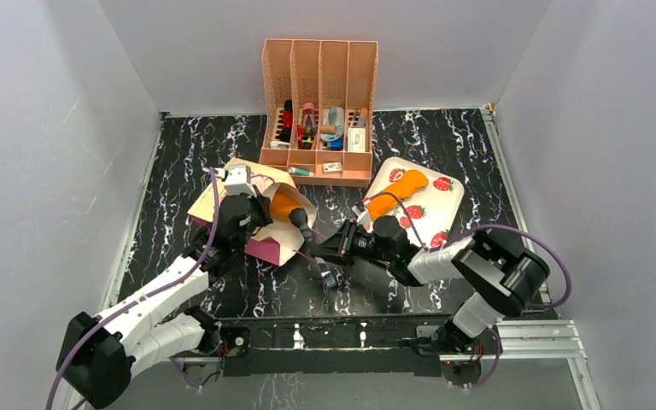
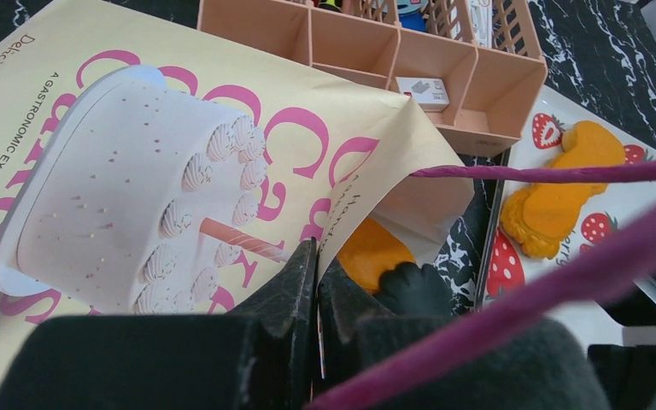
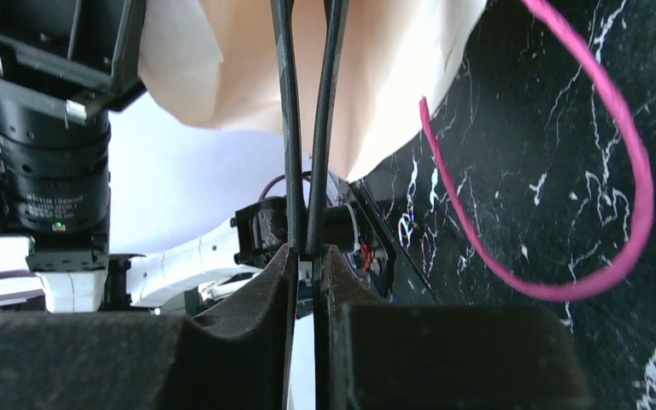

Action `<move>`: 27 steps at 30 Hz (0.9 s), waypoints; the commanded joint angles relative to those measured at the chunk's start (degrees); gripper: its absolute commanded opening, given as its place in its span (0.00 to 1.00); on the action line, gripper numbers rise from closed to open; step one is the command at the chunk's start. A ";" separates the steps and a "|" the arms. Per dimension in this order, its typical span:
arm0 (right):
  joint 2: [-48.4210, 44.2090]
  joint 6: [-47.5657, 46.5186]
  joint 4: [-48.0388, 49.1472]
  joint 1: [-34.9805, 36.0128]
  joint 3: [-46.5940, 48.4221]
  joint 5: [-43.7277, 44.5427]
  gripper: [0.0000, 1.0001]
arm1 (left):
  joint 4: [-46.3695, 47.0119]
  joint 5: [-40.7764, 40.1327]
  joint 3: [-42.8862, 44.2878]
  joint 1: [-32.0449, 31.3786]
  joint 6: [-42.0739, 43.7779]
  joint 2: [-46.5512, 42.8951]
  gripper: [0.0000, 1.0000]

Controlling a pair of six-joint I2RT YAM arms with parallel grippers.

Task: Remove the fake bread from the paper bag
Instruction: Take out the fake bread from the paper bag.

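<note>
The paper bag [image 1: 243, 201] lies on its side, mouth toward the right, with a cake print on it in the left wrist view [image 2: 137, 171]. My left gripper [image 1: 254, 207] [image 2: 318, 256] is shut on the edge of the bag's mouth. An orange loaf [image 1: 284, 203] [image 2: 371, 252] shows in the mouth. My right gripper [image 1: 337, 248] [image 3: 307, 252] is shut on thin black tongs [image 3: 307, 128]. Their black tip [image 1: 299, 225] [image 2: 410, 289] touches that loaf. Another orange loaf lies on a strawberry-print tray [image 1: 446, 205].
A peach slotted organiser [image 1: 319, 111] [image 2: 367, 43] with small items stands behind the bag. The bag's pink cord handle [image 3: 623, 171] loops over the black marbled table [image 1: 188, 145]. Grey walls close in the left, back and right.
</note>
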 commanded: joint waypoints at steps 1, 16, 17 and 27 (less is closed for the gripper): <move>-6.05 -2.52 0.17 -0.23 -1.87 -0.05 0.00 | -1.74 -5.74 3.19 -0.09 -1.58 -0.17 0.00; -31.68 -11.05 -27.03 -0.35 -4.05 3.80 0.00 | -4.38 -15.23 7.18 -0.06 -4.41 5.95 0.00; -32.87 -11.38 -28.37 -0.41 -4.12 4.13 0.00 | -4.51 -15.73 7.44 -0.02 -4.70 6.44 0.00; -43.96 -14.00 -42.11 -1.01 -2.41 9.08 0.00 | -6.51 -17.88 8.79 -0.02 -6.14 9.15 0.00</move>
